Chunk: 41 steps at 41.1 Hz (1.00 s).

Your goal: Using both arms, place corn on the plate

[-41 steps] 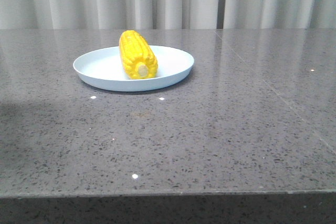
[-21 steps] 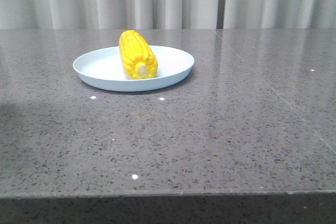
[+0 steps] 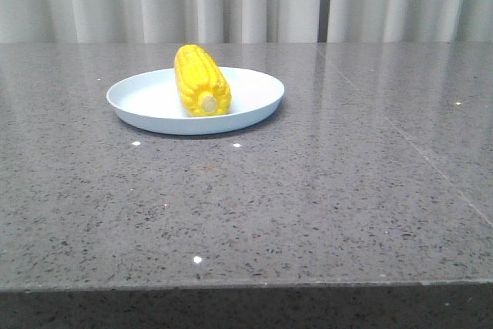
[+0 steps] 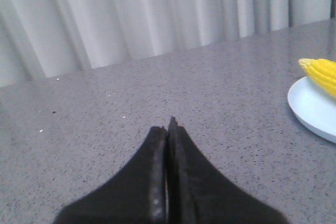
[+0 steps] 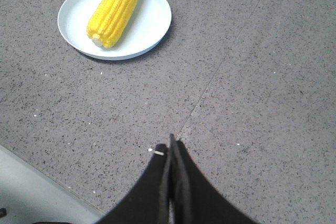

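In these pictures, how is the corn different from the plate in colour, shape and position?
The corn is bright yellow with rows of kernels; the plate is plain pale blue-white. The corn is a long cob lying on its side; the plate is round, shallow and flat on the table. The corn rests inside the plate, which is wider and carries it. Neither is touched by a gripper.

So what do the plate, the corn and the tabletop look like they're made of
The round pale blue-white plate looks like smooth plastic or melamine with a soft sheen. The bright yellow corn cob looks like moulded plastic, evenly coloured and slightly glossy. The grey speckled tabletop resembles polished stone or quartz, and it reflects the curtains.
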{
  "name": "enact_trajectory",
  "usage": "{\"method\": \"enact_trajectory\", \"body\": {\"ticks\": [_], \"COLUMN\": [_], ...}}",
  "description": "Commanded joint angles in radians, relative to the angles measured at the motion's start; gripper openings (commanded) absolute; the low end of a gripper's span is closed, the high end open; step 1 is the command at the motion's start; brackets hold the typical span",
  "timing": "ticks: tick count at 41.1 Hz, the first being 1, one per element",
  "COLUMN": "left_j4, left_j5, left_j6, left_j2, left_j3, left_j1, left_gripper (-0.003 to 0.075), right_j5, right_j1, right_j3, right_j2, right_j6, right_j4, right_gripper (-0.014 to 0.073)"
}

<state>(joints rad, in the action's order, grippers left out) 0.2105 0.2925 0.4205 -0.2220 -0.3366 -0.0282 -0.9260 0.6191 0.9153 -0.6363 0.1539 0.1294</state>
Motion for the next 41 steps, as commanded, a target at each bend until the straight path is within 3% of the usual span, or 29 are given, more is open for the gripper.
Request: {"method": "enact_trajectory", "body": {"ticks": [1,6,16,21,29,41], "left_j4": [0.003,-0.101,-0.112,-0.124,-0.127,-0.127], "left_j5": [-0.121,-0.171,-0.273,-0.352,-0.355,-0.352], "left_j6": [-0.060,-0.222,-0.291,-0.291,-0.291,-0.291], "left_j2": [0.072,0.152,0.243,0.250,0.250,0.250], "left_j3": [0.056,0.160,0.296,0.347,0.345,0.345], "left_j1": [-0.011,-0.011,-0.011,-0.004,0.029,-0.036], "left_gripper": [-0.0020,-0.0020,-0.0020,-0.0020,-0.0020,-0.0020], "right_j5": [0.069,0.069,0.069,0.068,0.068,0.068], "right_j1": [0.002,0.002,0.002,0.002,0.002,0.002], "right_j3": [0.026,0.026,0.026,0.026,0.026,0.026], "right_j2": [0.000,0.000,0.000,0.000,0.000,0.000], "right_j6": [-0.008,-0.008,-0.008,-0.008,-0.008,-0.008], "right_j4": [0.022,0.022,0.022,0.022,0.022,0.022], "right_gripper": [-0.0068,-0.0068,-0.0068,-0.0068,-0.0068,-0.0068]}}
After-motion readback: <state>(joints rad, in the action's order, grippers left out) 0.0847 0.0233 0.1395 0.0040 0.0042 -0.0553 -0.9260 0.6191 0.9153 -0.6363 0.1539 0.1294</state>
